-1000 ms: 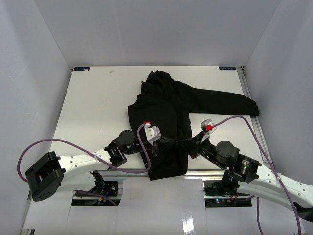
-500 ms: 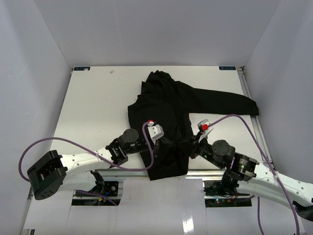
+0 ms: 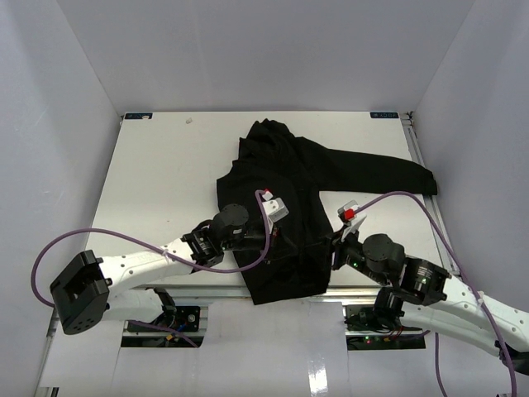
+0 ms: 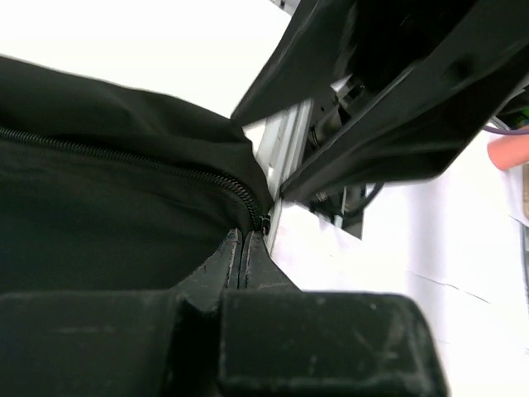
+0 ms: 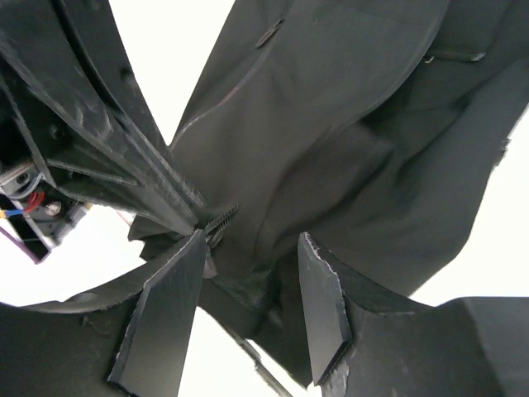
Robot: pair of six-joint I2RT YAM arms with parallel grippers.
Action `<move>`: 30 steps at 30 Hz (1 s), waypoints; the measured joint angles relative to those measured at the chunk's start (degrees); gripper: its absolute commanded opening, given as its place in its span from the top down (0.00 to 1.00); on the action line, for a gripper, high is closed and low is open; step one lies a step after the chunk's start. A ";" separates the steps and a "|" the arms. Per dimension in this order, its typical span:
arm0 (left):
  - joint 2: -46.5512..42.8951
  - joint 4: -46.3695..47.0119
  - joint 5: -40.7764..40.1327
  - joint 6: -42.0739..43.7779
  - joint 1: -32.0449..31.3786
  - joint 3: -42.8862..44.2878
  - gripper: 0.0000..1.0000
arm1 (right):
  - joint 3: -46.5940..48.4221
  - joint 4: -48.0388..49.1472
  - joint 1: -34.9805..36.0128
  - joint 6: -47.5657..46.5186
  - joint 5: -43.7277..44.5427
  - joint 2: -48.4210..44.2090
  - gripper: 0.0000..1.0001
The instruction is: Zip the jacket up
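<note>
The black jacket (image 3: 281,178) lies spread on the white table, hood at the far end, one sleeve stretched out to the right. My left gripper (image 3: 293,238) is over its lower front. In the left wrist view the jaws are shut (image 4: 241,244), with the zipper slider (image 4: 264,222) right at their tips and the zipper teeth (image 4: 124,159) running off to the left. My right gripper (image 3: 331,248) is at the jacket's lower right edge. It is open (image 5: 248,285), and the hem fabric (image 5: 248,273) lies loose between its fingers.
The white table (image 3: 165,182) ends in a metal rail (image 3: 355,291) just below the jacket's hem. White walls enclose three sides. Purple cables loop over both arms. The two grippers are nearly touching; the right one (image 4: 397,91) fills the top of the left wrist view.
My right gripper has opened and let go of the jacket hem. My left gripper, still shut, has turned but hardly moved along the jacket front.
</note>
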 measured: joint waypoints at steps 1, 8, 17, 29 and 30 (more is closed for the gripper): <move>0.03 -0.96 0.27 -0.62 0.04 0.07 1.00 | 1.20 -0.92 0.00 -0.82 0.37 0.18 0.44; -0.15 -4.81 1.69 -3.25 0.06 0.10 1.00 | 14.05 -5.28 -0.02 -4.48 3.68 4.59 0.42; -0.22 -5.81 2.01 -6.20 0.25 0.12 1.00 | 14.16 -6.99 0.14 -9.45 2.22 6.55 0.42; 0.46 -4.85 4.61 -10.02 2.16 0.10 1.00 | 13.85 -10.79 14.88 -10.45 18.99 12.66 0.42; 0.53 -4.69 4.83 -10.30 2.35 0.10 1.00 | 14.18 -11.76 16.89 -9.82 20.66 13.75 0.42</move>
